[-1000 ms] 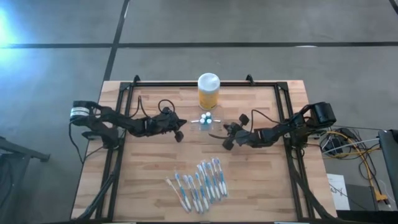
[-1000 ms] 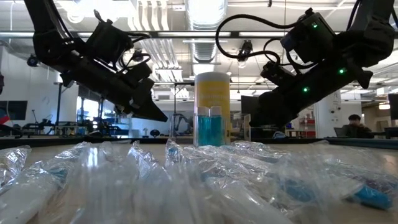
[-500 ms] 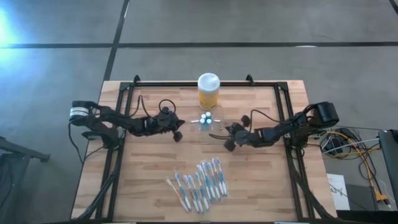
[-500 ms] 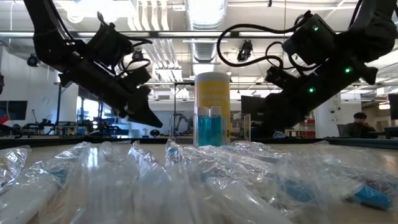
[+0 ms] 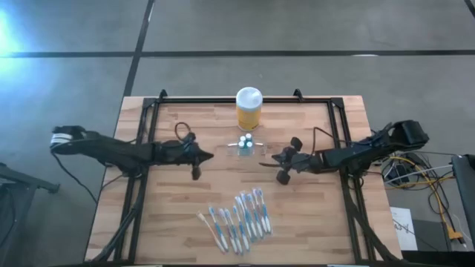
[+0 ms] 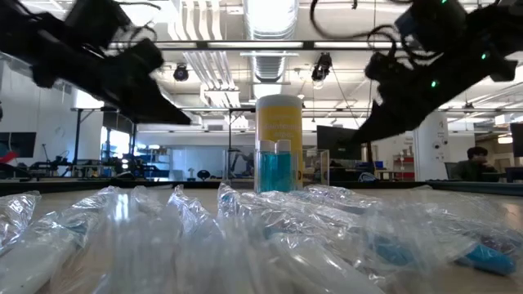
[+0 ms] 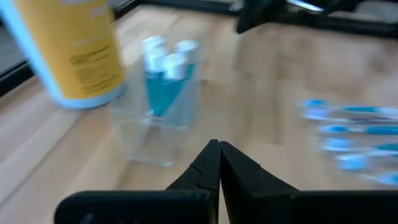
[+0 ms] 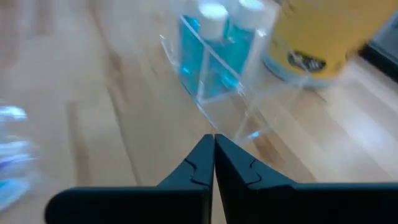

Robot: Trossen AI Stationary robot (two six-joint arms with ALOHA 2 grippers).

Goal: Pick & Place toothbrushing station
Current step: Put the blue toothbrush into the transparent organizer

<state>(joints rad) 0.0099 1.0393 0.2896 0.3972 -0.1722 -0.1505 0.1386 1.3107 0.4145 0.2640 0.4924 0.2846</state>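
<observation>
A: Station loc.?
B: Small clear plastic toothbrushing station w/ blue-and-white items in its slots, upright on wooden bench, just in front of yellow jar w/ white lid.
A: End effectors?
B: Left end effector fingers pressed together, empty, left of station, apart from it. Right end effector same, empty, on its right.
A: Else?
B: Wrapped toothbrushes heaped near front edge.
</observation>
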